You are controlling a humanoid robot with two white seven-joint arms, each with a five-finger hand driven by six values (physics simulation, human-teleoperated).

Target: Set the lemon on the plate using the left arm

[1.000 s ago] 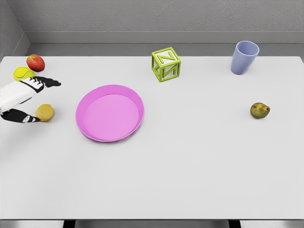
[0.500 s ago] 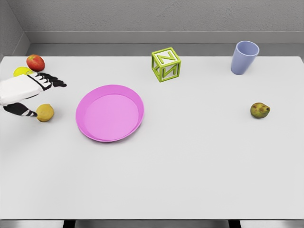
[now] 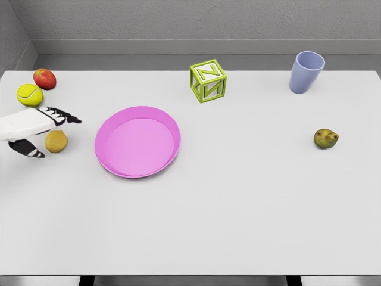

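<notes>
My left hand (image 3: 37, 128) reaches in from the left edge of the smooth white table (image 3: 238, 208), its white shell ending in dark, segmented fingers (image 3: 62, 115) that stretch out above the lemon (image 3: 56, 141), while the dark thumb (image 3: 27, 149) sits lower and to the left of the fruit; the hand is spread around the lemon and I cannot tell whether any finger touches it. The lemon is a small, dull-yellow, slightly dimpled oval resting on the table, just left of the plate (image 3: 137, 142) and apart from it. The plate is a round, shallow, glossy pink dish with a raised rim, holding nothing. Behind my hand lie a bright yellow-green tennis ball (image 3: 30, 95) and, near the far left corner, a shiny red apple (image 3: 44, 78). Farther back stands a lime-green letter block (image 3: 208, 81) with open-framed faces, and toward the far right a plain lavender cup (image 3: 306, 71), upright and tapering. A mottled brownish-green pear (image 3: 325, 139) lies alone on the right side
</notes>
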